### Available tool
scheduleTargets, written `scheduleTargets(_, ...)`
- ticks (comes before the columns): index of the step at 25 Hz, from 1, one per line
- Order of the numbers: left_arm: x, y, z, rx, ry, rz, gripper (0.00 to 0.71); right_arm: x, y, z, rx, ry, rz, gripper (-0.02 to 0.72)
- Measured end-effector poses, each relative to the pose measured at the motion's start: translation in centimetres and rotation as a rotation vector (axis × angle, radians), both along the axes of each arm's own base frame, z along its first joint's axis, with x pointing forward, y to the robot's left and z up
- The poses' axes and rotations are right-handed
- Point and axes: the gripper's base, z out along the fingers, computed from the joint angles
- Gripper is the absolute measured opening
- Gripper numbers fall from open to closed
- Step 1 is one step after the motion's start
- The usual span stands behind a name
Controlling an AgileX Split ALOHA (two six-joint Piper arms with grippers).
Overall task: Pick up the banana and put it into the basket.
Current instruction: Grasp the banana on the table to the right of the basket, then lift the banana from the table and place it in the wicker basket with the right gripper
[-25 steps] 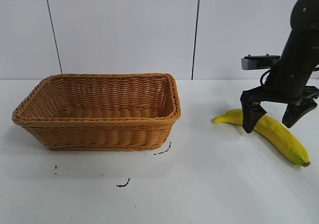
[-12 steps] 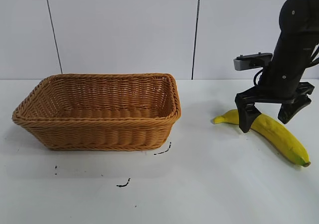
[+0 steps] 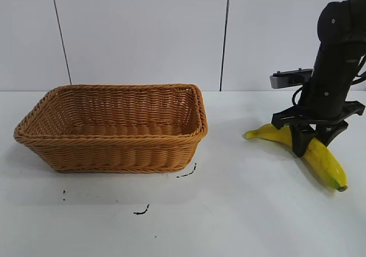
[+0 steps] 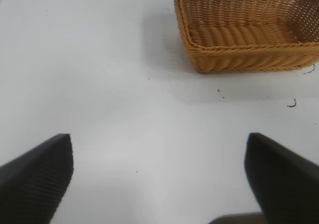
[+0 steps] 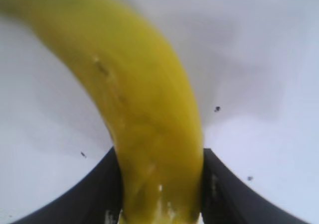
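Note:
The yellow banana (image 3: 323, 159) lies on the white table at the right, its tips pointing left and to the front right. My right gripper (image 3: 309, 144) is shut on the banana around its middle; in the right wrist view both black fingers press against the banana (image 5: 144, 114). The tan wicker basket (image 3: 114, 154) stands at the left with nothing in it, and also shows in the left wrist view (image 4: 249, 59). My left gripper (image 4: 159, 179) is open and empty over bare table, well away from the basket; it is out of the exterior view.
Small black marks (image 3: 186, 173) lie on the white table (image 3: 240, 211) just in front of the basket. A white panelled wall stands behind the table. A stretch of bare table separates the basket from the banana.
My right gripper has shut on the banana; its fingers were spread apart over it before. The banana has shifted slightly, its front right end now lying nearer the gripper.

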Motion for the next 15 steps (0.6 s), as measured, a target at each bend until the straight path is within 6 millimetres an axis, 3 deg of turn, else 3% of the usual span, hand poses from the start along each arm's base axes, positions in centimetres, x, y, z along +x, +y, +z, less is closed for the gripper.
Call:
scheduleTargets(4,0.0,0.0,0.0,0.000,0.000,0.000,0.693,0.2,0.0,5.1,0.000,-0.032,-0.009,0.291)
scheduleTargets(7,0.0,0.0,0.0,0.000,0.000,0.000,0.693,0.4,0.0,7.6,0.005,-0.051,-0.014,0.291)
scheduleTargets(15,0.0,0.0,0.0,0.000,0.000,0.000,0.693,1.0,1.4,10.7,0.069,-0.122,-0.004,0.291)
